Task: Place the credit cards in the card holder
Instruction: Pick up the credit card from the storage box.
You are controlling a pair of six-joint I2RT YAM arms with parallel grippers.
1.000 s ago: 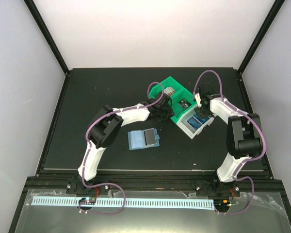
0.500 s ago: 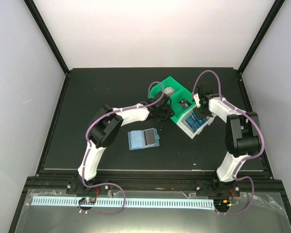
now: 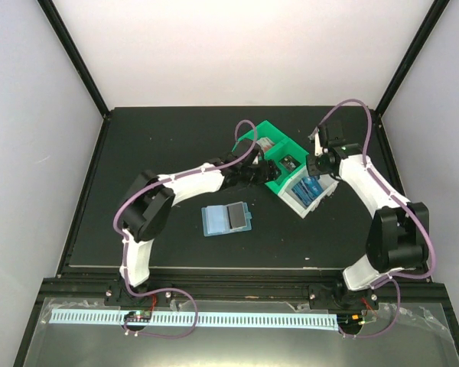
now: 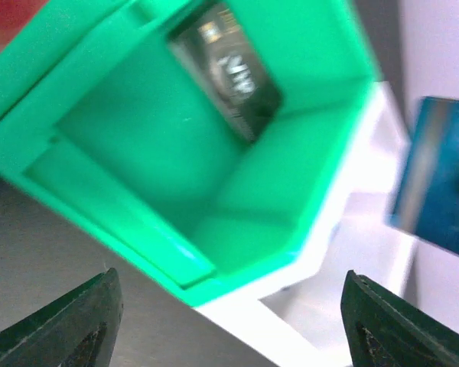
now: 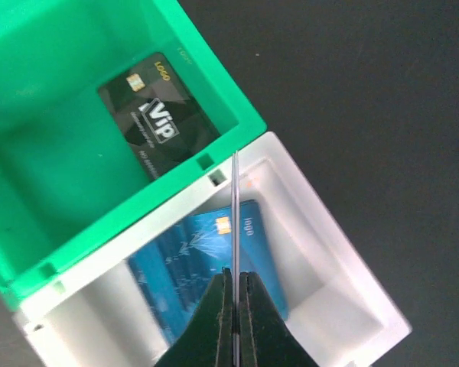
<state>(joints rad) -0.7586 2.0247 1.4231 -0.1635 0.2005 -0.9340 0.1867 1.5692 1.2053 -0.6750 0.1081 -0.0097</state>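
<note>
The card holder (image 3: pixel 226 219) lies open on the black table, apart from both grippers. My right gripper (image 5: pixel 235 277) is shut on a thin credit card (image 5: pixel 235 206), seen edge-on, and holds it above the white bin (image 5: pixel 344 267). A blue credit card (image 5: pixel 203 267) lies flat in that bin. In the top view the right gripper (image 3: pixel 315 170) is over the white bin (image 3: pixel 300 209). My left gripper (image 4: pixel 229 329) is open and empty at the near rim of the green bin (image 4: pixel 138 145). It also shows in the top view (image 3: pixel 262 174).
A black VIP card (image 5: pixel 159 118) lies in the green bin (image 3: pixel 266 128), which touches the white bin at the table's back middle. Grey walls and black frame posts enclose the table.
My right gripper has risen from the white bin with a card held edge-on. My left arm has risen a little, staying at the green bin.
</note>
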